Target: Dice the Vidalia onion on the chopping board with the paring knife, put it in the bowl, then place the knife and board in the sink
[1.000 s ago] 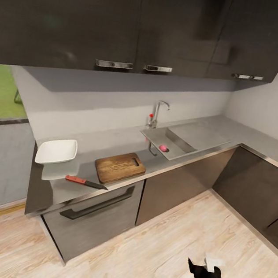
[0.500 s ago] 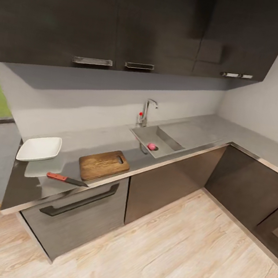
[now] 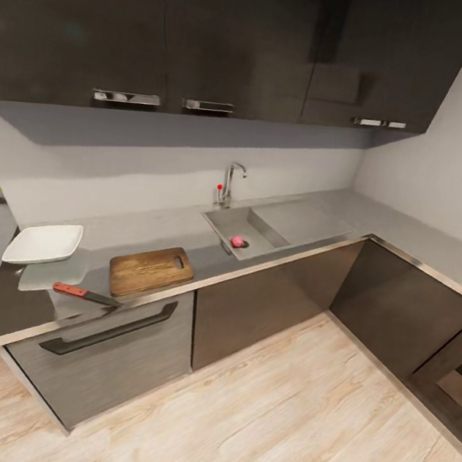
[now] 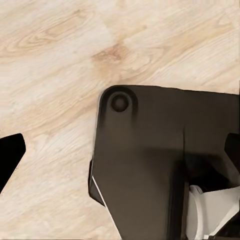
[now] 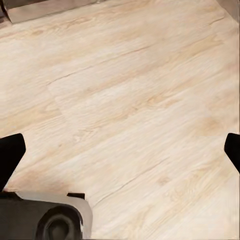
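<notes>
Countertop (image 3: pixel 187 224): one bowl (image 3: pixel 42 243), one chopping board (image 3: pixel 150 271), one paring knife (image 3: pixel 85 294).

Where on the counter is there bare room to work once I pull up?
Bare worktop lies between the chopping board and the sink, and right of the drainboard round the corner. The left end is crowded: bowl, paring knife and board sit close together.

You had the onion (image 3: pixel 237 241) in the sink (image 3: pixel 261 229); left of it on the countertop (image 3: pixel 165 225), board (image 3: pixel 150 271), knife (image 3: pixel 86 294), bowl (image 3: pixel 42 243).
</notes>
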